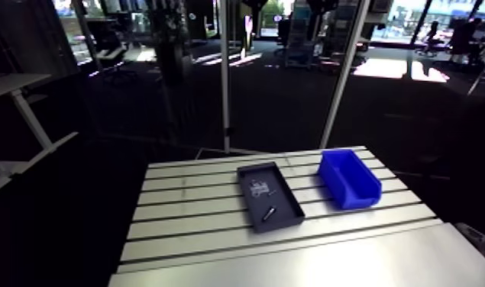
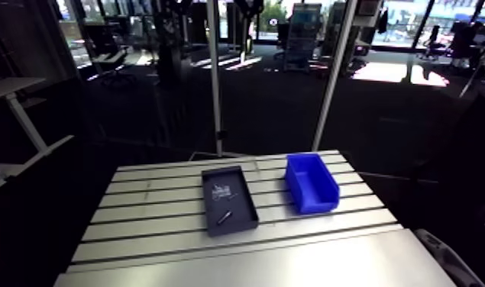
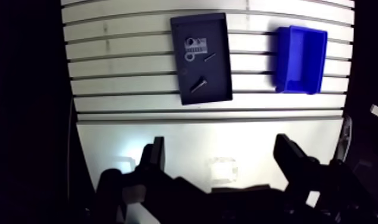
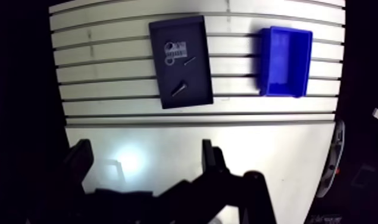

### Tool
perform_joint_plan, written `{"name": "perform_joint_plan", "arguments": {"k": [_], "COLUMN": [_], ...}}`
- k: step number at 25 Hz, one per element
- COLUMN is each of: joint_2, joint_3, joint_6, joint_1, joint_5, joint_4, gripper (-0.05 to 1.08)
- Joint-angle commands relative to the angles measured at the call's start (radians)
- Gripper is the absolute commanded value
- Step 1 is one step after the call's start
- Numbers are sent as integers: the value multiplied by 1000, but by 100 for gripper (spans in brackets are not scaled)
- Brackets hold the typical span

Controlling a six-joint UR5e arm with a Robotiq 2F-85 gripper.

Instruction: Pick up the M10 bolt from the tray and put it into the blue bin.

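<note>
Hovering well short of the tray, the gripper was noted spread wide and empty. The M10 bolt lay slantwise at the tray's end nearest the gripper; the blue bin stood just beside the tray. Jaws were best squared across the shank before descent, the smaller screw avoided.

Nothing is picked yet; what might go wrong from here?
Wrong part: the tray holds a smaller screw and pale bits near the bolt, so the open gripper might close on those.
Slip: the bolt lies flat and slanted; a poorly aligned pinch may push it aside.
Early drop: the bin stands apart from the tray, slotted table between.
</note>
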Motion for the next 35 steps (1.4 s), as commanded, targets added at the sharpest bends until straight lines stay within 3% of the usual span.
{"name": "perform_joint_plan", "arguments": {"k": [1, 6, 10, 19, 25, 35], "joint_2": [7, 12, 12, 43, 38, 43], "joint_3": [18, 32, 87, 175, 287, 385], "joint_6": [6, 127, 205, 485, 612, 634], "joint_1": [-2, 3, 15, 23, 26, 29], "joint_5": [7, 9, 24, 29, 32, 18], "joint_4": [-14, -28, -79, -195, -364, -383], "gripper": [1, 1, 1, 1, 1, 1]}}
